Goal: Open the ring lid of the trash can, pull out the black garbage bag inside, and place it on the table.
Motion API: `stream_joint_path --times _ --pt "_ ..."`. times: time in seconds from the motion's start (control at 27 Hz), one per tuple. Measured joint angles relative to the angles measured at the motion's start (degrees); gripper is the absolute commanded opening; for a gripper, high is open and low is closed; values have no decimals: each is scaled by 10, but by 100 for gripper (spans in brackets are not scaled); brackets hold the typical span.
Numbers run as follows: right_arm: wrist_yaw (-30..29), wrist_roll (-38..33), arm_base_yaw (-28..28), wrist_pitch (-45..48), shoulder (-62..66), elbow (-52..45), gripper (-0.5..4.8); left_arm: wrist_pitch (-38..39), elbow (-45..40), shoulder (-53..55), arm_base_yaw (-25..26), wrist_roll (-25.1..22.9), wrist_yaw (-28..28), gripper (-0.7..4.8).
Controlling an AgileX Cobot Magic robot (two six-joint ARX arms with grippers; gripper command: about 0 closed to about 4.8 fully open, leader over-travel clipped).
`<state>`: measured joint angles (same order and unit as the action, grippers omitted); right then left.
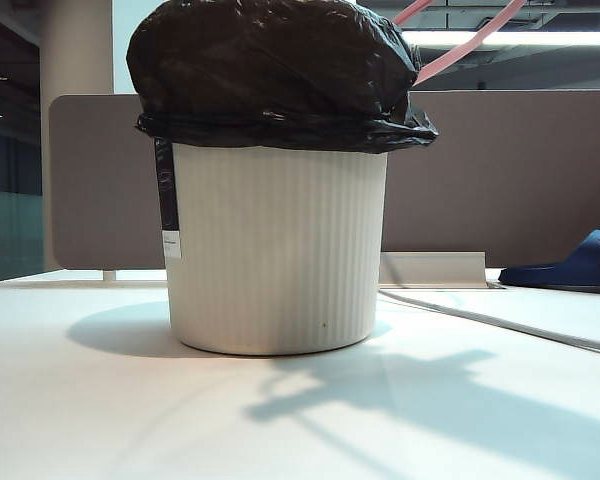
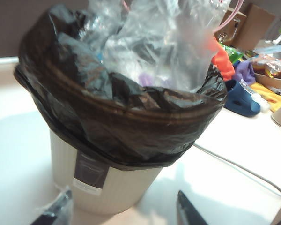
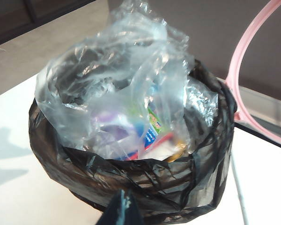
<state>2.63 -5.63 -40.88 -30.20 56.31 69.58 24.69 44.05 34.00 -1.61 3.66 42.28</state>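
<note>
Both claws off the crinkled black garbage bag (image 1: 270, 70); ring lid (image 3: 246, 70) raised.

The round plastic trash can (image 1: 277, 250) is cream-white with fine vertical ribs and a dark label strip (image 1: 165, 190). Its crinkled plastic garbage bag (image 1: 270, 70) is glossy black. The thin plastic ring lid (image 3: 246, 75) is pale pink; the smooth tabletop (image 1: 100, 410) is white.
</note>
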Motion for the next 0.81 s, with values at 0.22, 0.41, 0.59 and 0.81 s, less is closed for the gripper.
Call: stream_joint_path --times 0.22,0.41,0.59,0.81 --pt "-1 -32 0 37 -17 -48 -1 22 0 -65 0 10 -10 281" --pt "-1 -49 0 64 -38 -88 -1 22 0 -120 -1 30 -12 280" --pt "-3 -66 0 72 -64 -121 -1 30 0 -172 -1 38 -14 280" --pt "-10 -102 0 94 -97 -170 -1 40 -2 -220 -1 50 -24 279"
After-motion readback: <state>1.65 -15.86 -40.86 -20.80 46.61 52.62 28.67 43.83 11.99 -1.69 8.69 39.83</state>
